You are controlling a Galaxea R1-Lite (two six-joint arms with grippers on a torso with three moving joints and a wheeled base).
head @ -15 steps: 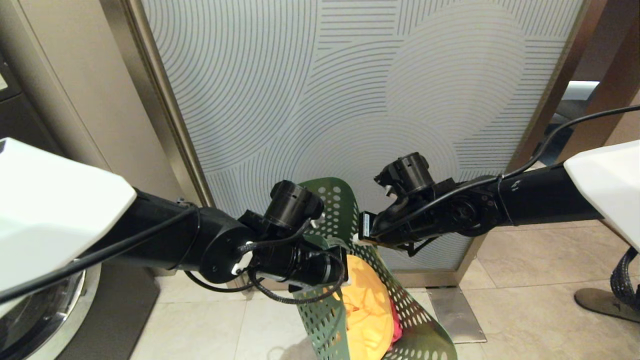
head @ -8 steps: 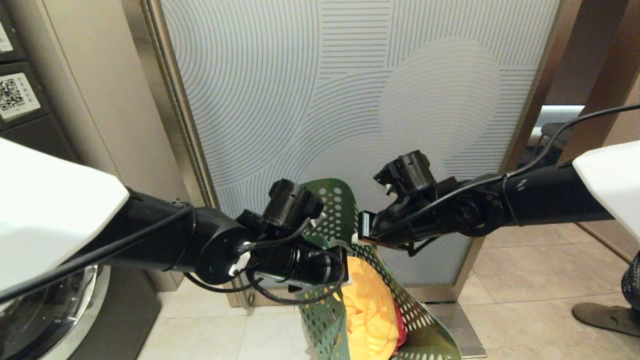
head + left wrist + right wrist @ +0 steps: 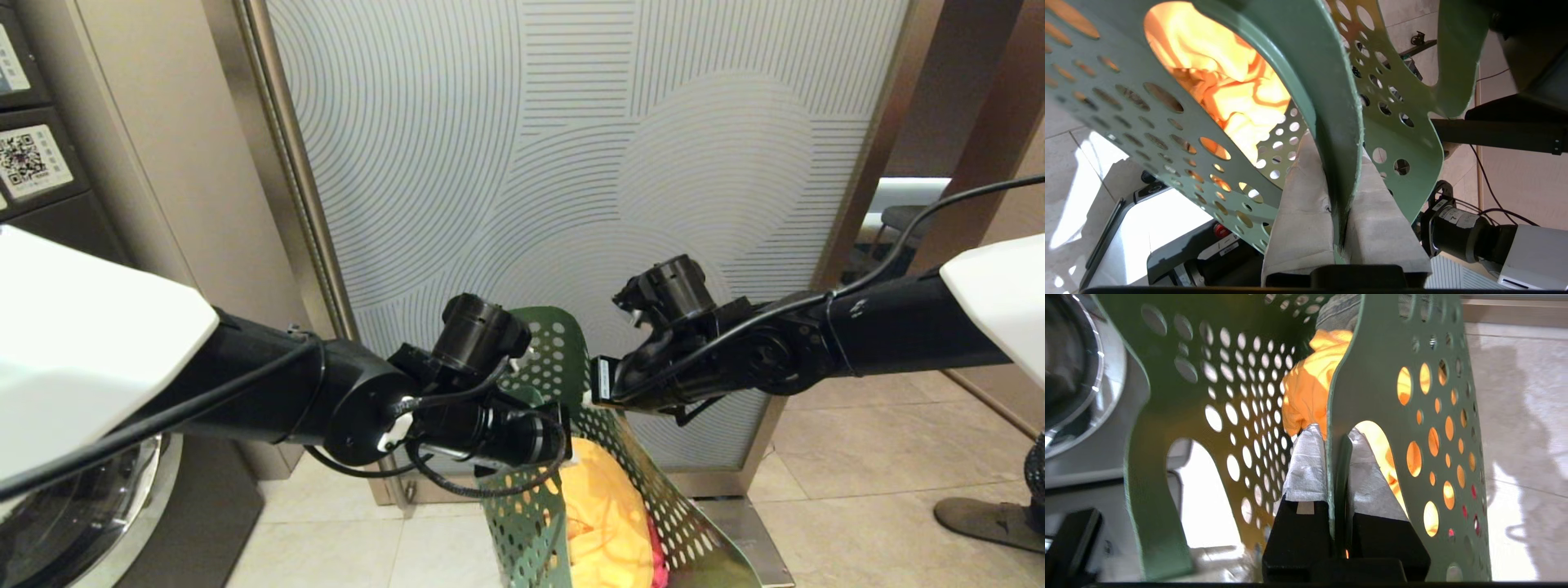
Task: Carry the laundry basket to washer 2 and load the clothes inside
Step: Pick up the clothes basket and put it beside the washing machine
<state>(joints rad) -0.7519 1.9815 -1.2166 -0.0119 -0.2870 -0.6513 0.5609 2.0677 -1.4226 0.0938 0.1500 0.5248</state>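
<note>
The dark green laundry basket [image 3: 549,347] hangs tilted between my two arms, above the tiled floor. My left gripper [image 3: 1337,151] is shut on the rim of one side wall [image 3: 1306,73]. On the opposite wall, my right gripper [image 3: 1334,433] is shut on the handle loop [image 3: 1372,375]. Inside the basket lie yellow-orange clothes [image 3: 604,523] with a pink piece [image 3: 655,559] beside them. A dark washer with a chrome-rimmed door [image 3: 122,523] shows at the lower left; no numeral is visible, so I cannot tell whether it is washer 2.
A tall line-patterned panel [image 3: 555,163] in a metal frame [image 3: 286,188] stands straight ahead, with its foot plate [image 3: 747,531] on the floor. A QR sticker [image 3: 28,159] sits on the dark machine front at the left. A dark flat foot [image 3: 988,523] lies at the right.
The whole head view has shifted, so the camera has moved; the QR sticker has come into sight at the left. Both grippers keep their hold on the basket.
</note>
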